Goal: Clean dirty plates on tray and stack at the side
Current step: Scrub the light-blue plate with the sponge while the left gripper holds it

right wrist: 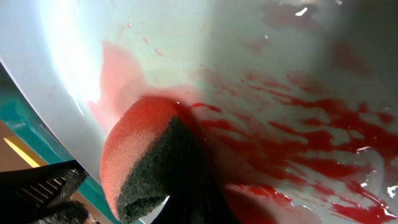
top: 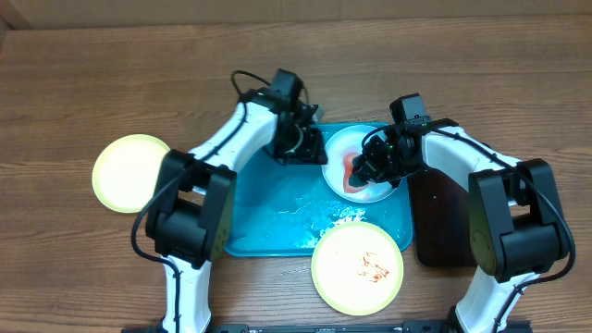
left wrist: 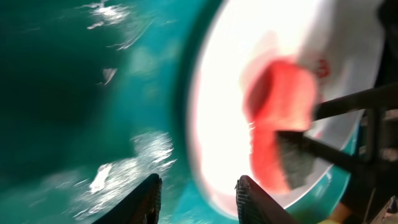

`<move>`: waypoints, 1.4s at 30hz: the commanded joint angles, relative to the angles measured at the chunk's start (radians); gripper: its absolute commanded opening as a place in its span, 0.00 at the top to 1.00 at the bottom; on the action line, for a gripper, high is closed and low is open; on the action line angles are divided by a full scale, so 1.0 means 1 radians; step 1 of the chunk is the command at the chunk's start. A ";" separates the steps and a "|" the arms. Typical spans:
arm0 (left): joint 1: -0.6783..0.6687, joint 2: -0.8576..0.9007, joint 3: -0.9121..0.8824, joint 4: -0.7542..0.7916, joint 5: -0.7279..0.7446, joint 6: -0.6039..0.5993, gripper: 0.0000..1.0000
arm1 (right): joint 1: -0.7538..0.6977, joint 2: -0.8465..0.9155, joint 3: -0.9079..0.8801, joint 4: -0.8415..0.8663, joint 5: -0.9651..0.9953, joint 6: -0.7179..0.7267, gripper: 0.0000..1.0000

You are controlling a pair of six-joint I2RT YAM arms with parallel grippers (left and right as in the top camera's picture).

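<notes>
R gripper (top: 374, 166) w/ red sponge (right wrist: 147, 155) on sauce-smeared plate (top: 339, 148) in tray (top: 268, 215).

Wooden table (top: 92, 65), brown grain, is seen across the whole overhead view. A dark rect. tray (top: 442, 222) is laid on it at the right, partly hidden. A sponge (right wrist: 146, 168), red-orange w/ dark scouring side, is seen close-up in right wrist view, blurred in left wrist view. Whitish wet flecks (top: 340, 216) are scattered left of the dark tray.

Overhead looks down; both wrist views, close, apparently share the smeared plate (right wrist: 280, 74).
</notes>
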 commanded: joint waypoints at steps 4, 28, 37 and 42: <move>-0.080 0.004 -0.001 0.039 -0.048 -0.158 0.69 | 0.018 0.057 -0.040 -0.007 0.136 0.000 0.96; -0.084 0.119 -0.001 0.026 -0.100 -0.460 0.96 | 0.018 0.057 -0.040 -0.006 0.126 -0.001 0.96; -0.024 0.119 -0.001 -0.013 -0.138 -0.434 0.95 | 0.018 0.057 -0.040 0.002 0.082 -0.041 0.96; 0.042 0.119 -0.001 -0.076 -0.159 -0.360 0.96 | 0.020 0.057 -0.040 0.051 -0.031 -0.136 0.96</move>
